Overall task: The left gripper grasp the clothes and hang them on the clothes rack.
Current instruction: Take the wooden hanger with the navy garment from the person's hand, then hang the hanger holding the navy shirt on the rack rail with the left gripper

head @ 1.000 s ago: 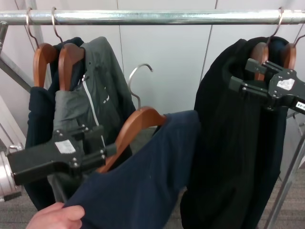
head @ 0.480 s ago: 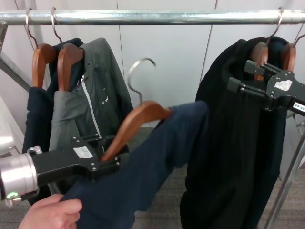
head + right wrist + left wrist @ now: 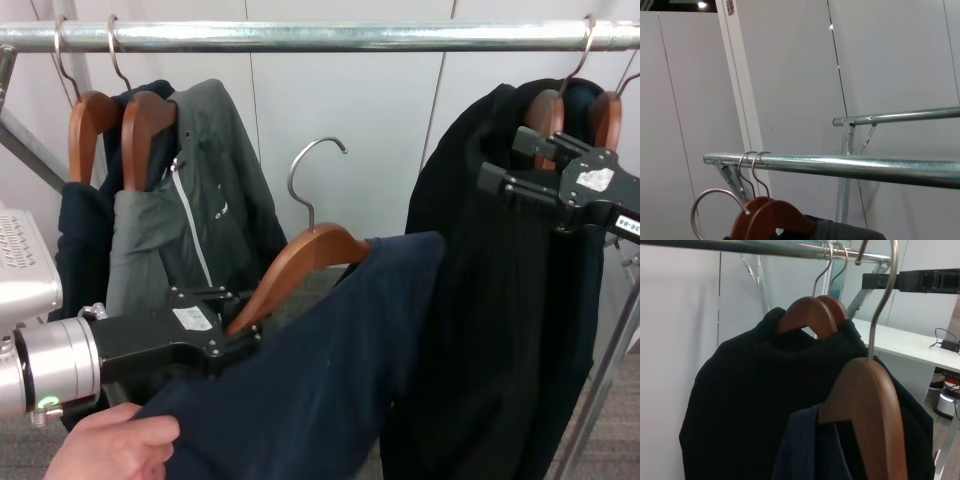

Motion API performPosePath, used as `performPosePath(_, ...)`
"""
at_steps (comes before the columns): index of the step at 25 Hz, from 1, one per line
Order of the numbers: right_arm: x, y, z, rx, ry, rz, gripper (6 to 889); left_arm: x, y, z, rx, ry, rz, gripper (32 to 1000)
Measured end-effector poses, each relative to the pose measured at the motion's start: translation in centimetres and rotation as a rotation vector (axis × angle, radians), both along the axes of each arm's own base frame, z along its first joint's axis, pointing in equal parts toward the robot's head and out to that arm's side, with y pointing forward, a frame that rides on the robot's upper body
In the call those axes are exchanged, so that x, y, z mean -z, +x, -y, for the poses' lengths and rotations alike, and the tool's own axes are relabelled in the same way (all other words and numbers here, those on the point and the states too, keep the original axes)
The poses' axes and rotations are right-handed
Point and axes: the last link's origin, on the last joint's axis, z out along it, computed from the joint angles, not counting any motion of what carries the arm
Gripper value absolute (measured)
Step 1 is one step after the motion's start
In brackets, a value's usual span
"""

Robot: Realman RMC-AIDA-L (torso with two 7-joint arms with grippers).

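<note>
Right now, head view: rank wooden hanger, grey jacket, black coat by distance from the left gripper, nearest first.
From the left gripper, low on the left:
1. Wooden hanger, clamped in its fingers, carrying the clothes.
2. Grey jacket, hanging just behind and above it.
3. Black coat, far right, by the right gripper.

Pale panelled wall (image 3: 350, 120) with vertical seams behind. Grey carpeted floor (image 3: 345, 430) below. White desk (image 3: 910, 347) beside. Ceiling light (image 3: 701, 4) on.

Navy clothes (image 3: 330, 370), brown hanger; silver clothes rack (image 3: 330, 36); grey jacket (image 3: 205, 200).
</note>
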Motion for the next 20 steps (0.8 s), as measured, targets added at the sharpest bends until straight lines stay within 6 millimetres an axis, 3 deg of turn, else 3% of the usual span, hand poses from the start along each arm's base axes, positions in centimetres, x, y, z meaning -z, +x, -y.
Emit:
performPosePath(11, -0.01, 0.02, 0.02, 0.001, 0.001, 0.0, 818, -0.18, 0.3, -0.16, 0.006, 0.014, 0.018, 204)
performPosePath(20, 0.03, -0.09, -0.04, -0.002, 0.001, -0.002, 818, -0.18, 0.29, -0.17, 0.006, 0.014, 0.018, 193)
